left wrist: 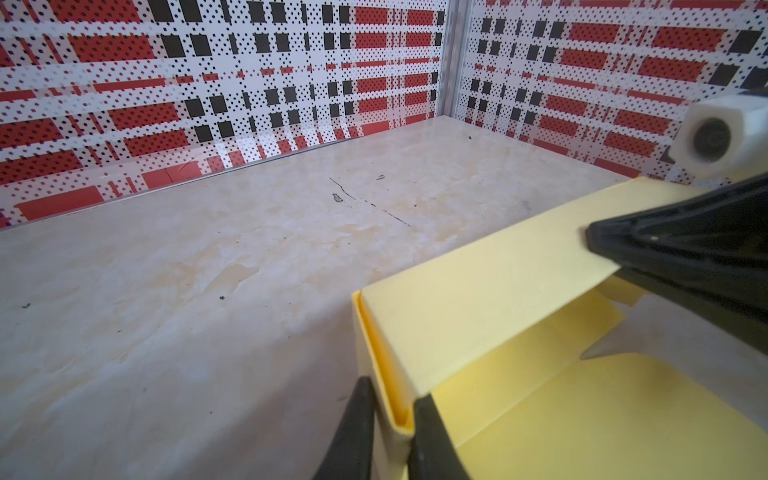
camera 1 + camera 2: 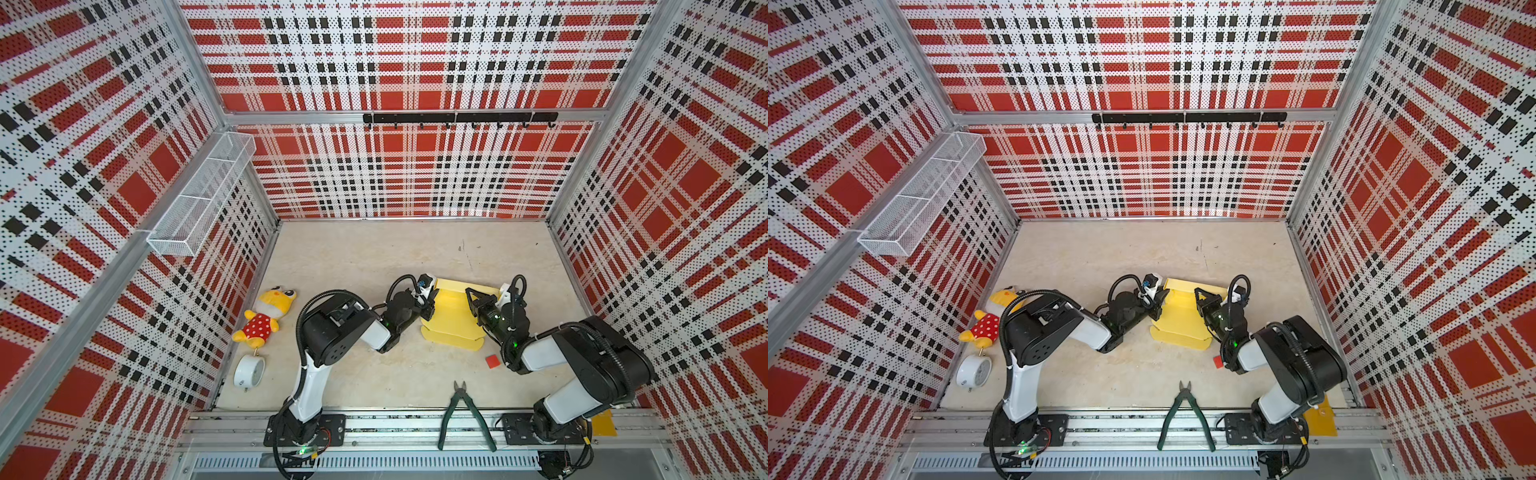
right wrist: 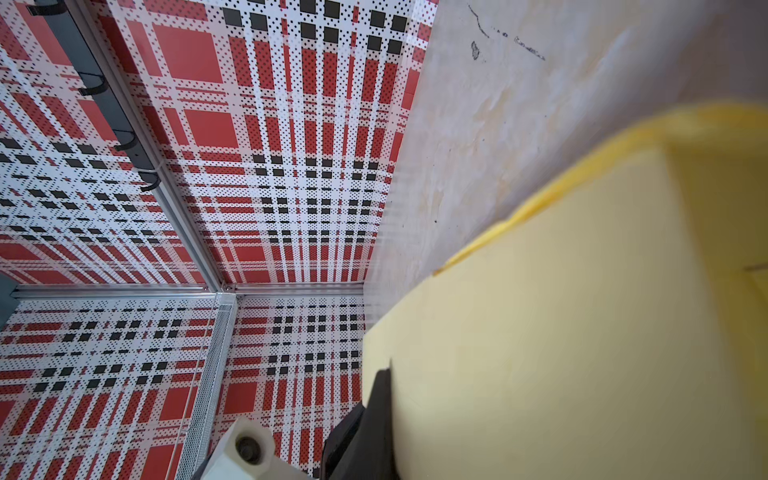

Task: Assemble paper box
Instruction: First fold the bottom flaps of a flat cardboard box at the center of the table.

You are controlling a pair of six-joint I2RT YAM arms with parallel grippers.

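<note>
Both arms reach forward with bent elbows, flanking the paper box (image 2: 451, 328). The left gripper (image 1: 392, 399) pinches its side wall, and the right gripper (image 2: 471, 297) is clamped on its raised flap.

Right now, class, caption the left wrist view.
Left pincer pinches a folded wall of the paper box; right pincer clamps its flap.

Pale yellow paper box (image 2: 453, 322) against a beige, marble-veined table (image 2: 374, 257); walls (image 2: 415, 174) in red, white and black plaid, dotted throughout. The plush toy (image 2: 262, 322) is yellow with a red, white-spotted dress; the clock (image 2: 248, 371) white; the pliers (image 2: 460, 390) dark green-handled.
</note>
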